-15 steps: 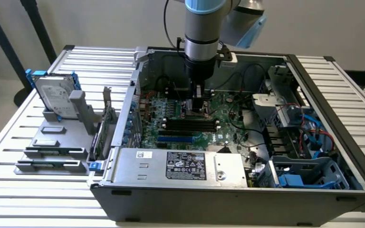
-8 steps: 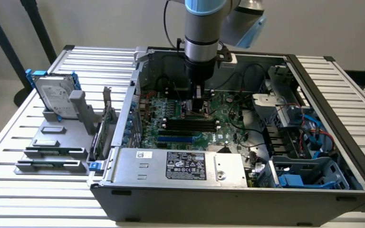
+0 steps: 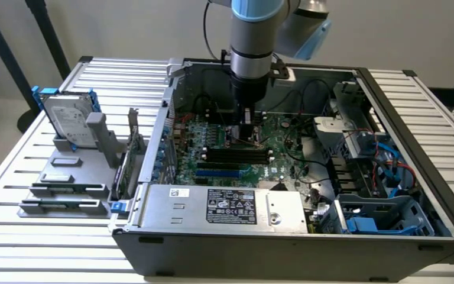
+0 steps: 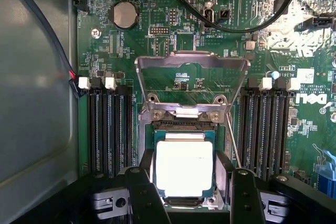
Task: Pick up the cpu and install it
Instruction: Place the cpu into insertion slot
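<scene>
The cpu (image 4: pixel 184 169), a flat square chip with a bright silver top, sits between my two black fingers (image 4: pixel 143 195) directly over the open socket (image 4: pixel 184 125) on the green motherboard (image 4: pixel 131 77). My gripper (image 4: pixel 186 195) is closed against its two sides. The socket's metal retention frame (image 4: pixel 191 64) is flipped up and back, beyond the chip. In the exterior view my gripper (image 3: pixel 247 135) reaches straight down into the open computer case (image 3: pixel 164 118), low over the middle of the board. Whether the chip rests in the socket or hovers just above it I cannot tell.
Black memory slots (image 4: pixel 107 129) flank the socket on both sides, and black cables (image 4: pixel 231 19) cross the board beyond it. A grey labelled power-supply box (image 3: pixel 227 207) fills the case's near edge. A hard drive with a blue bracket (image 3: pixel 68 121) stands on a grey rack at the exterior view's left.
</scene>
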You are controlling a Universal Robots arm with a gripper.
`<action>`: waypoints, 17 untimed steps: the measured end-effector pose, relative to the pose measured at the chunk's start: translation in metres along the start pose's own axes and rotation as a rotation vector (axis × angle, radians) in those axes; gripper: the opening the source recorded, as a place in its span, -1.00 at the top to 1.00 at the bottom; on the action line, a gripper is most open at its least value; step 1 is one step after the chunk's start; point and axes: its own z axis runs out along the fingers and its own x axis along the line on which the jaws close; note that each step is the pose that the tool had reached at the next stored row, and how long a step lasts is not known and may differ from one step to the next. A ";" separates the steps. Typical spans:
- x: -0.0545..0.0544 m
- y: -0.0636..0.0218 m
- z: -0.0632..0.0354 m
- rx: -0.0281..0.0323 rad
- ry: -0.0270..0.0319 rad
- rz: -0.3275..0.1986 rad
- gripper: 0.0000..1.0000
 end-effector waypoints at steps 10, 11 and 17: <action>0.000 0.0025 0.0049 0.0089 -0.0001 0.000 -0.09; -0.001 0.0025 0.0053 0.0097 -0.0001 0.000 -0.09; -0.001 0.0025 0.0066 0.0186 -0.0004 0.001 -0.09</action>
